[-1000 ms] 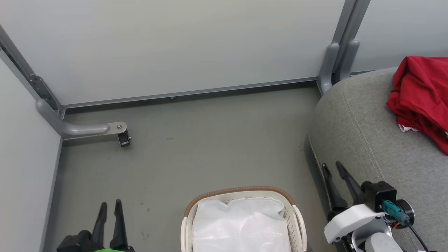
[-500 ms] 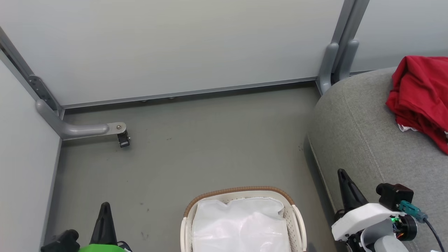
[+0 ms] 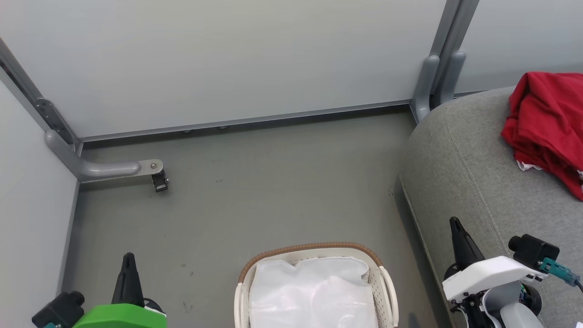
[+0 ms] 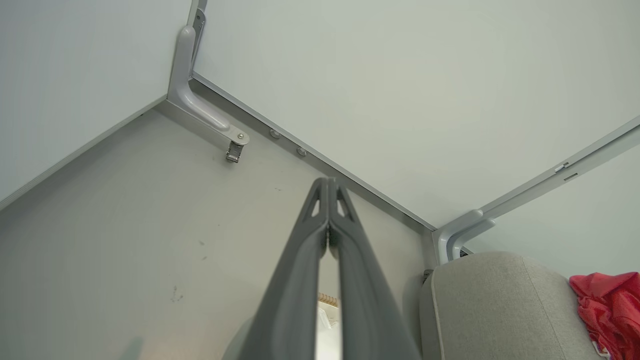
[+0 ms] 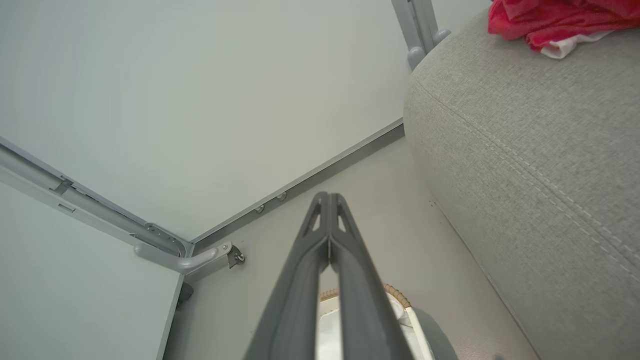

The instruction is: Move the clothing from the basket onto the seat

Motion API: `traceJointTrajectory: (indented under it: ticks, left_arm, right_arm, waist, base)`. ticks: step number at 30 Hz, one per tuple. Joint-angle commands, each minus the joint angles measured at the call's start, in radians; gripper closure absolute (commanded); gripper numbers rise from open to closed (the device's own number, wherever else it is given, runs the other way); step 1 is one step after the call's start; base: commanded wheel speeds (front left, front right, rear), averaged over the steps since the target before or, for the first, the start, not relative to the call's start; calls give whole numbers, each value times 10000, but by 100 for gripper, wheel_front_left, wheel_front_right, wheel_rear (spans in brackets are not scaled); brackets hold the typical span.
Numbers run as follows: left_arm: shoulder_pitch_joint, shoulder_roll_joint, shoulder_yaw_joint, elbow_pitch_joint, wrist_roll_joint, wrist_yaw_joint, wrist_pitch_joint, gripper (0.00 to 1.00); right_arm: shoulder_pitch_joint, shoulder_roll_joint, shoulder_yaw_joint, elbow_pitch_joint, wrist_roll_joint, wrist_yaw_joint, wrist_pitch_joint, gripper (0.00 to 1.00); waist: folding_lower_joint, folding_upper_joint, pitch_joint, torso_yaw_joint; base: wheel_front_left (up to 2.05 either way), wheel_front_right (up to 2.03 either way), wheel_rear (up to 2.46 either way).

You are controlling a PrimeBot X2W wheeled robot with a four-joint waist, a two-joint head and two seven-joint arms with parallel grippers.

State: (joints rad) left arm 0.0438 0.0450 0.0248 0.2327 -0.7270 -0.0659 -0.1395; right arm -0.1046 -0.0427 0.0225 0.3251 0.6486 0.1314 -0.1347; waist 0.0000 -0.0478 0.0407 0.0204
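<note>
Clothing: bright red garments with a sliver of white trim, lay bunched in a heap on the grey upholstered seat, at 2 o'clock in the head view.
Basket: white, perforated, brown woven rim; stood on the grey floor at 6 o'clock, well apart from the heap. A crumpled white sheet lay inside.
Left end effector: at 7 o'clock, fingers pressed together, gripping nothing.
Right end effector: at 4 o'clock, seen against the seat's rounded side, fingers likewise closed tight and empty.
</note>
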Motion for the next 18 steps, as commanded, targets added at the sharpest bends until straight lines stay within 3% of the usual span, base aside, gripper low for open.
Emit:
traceJointTrajectory:
  ticks: [1,18]
  left_arm:
    - [-320,35,64,-162,-352,54,93,100]
    - [-717,46,296,-316,-2539,153,721,100]
  right_arm:
    - [-263,-41,-83,-160,385,-3,92,100]
    - [-392,-77,-419,-197,2770,-5,708,100]
  waist:
    - [0,0,0,-3]
    - [0,0,7,-41]
  base:
    - [0,0,0]
    - [0,0,0]
